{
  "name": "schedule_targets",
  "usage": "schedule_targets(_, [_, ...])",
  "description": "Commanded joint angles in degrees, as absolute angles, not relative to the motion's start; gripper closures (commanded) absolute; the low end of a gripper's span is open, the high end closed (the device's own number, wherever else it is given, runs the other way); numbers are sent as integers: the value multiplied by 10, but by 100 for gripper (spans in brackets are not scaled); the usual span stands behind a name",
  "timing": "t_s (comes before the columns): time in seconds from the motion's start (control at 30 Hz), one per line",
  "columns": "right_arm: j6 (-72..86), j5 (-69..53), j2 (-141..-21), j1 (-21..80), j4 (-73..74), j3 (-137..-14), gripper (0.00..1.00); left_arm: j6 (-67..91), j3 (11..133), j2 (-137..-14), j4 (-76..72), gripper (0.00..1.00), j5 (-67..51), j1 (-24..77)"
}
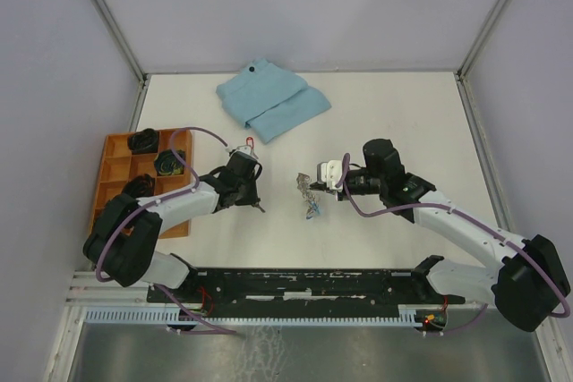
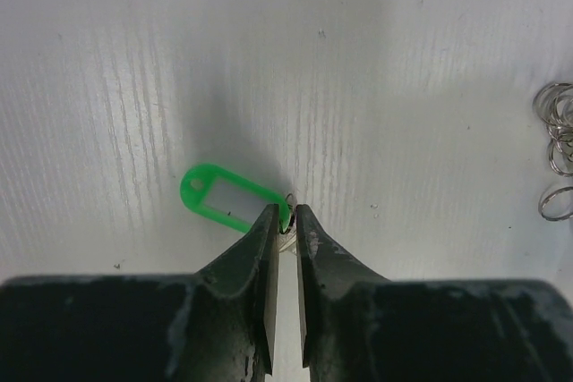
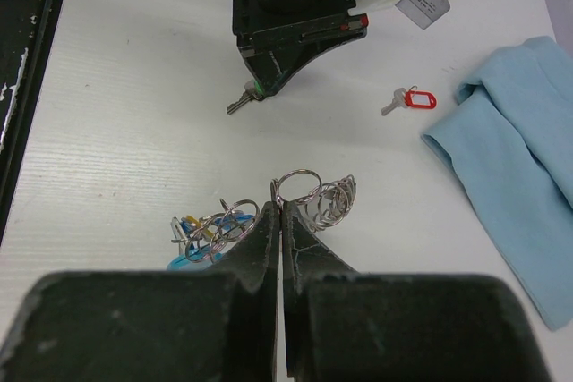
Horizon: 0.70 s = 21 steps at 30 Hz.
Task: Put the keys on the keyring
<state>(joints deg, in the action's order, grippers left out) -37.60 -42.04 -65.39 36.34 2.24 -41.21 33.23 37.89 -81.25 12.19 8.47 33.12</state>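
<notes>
Table (image 1: 403, 131): keep the threading well above it, close to the keyring (image 3: 329, 203); cloth (image 1: 269, 100) lies well beyond the keyring, out of play.

Right gripper (image 3: 282, 210) is clamped tight on the keyring, with one loop (image 3: 297, 173) standing up just past its tips; treat that arm as the fixed anchor and don't move it.

Left gripper (image 2: 286, 214) sits on the left-arm side of the keyring, apart from it; jaws narrow, pinching the green key (image 2: 228, 197) at its head, right by the small split ring (image 2: 290, 200); tag sticks out to one side, blade pokes past the tips; can't tell if the pinch is firm, so test it before lifting.

My read: the step in hand is carrying the green key to the keyring; lift well up to the height of the keyring, present the split ring edge-on to the raised loop, not flat; watch that the tag doesn't drag and turn the ring off line; if the key twists in the jaws, set it down and regrip nearer the ring.

Red key (image 3: 412, 98) lies farther from the keyring, toward the cloth; leave it for later.
</notes>
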Motion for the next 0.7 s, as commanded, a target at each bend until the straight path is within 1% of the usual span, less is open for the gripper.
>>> schedule_targets(0.0, [-381, -439, -635, 366, 4, -416, 99, 312, 387, -822, 101, 81, 73, 330])
schedule_targets(0.07, [-380, -439, -635, 366, 4, -416, 99, 310, 386, -824, 105, 81, 74, 330])
schedule_targets(0.23, [-380, -440, -635, 366, 4, -416, 99, 306, 387, -825, 111, 87, 81, 330])
schedule_targets(0.3, [-379, -440, -635, 366, 4, -417, 99, 301, 391, -827, 115, 96, 82, 330])
schedule_targets(0.5, [-375, -441, -629, 366, 6, -420, 99, 264, 384, -791, 92, 97, 86, 332])
schedule_targets(0.67, [-364, -435, -633, 366, 40, -445, 99, 210, 330, -712, -11, 97, 68, 332])
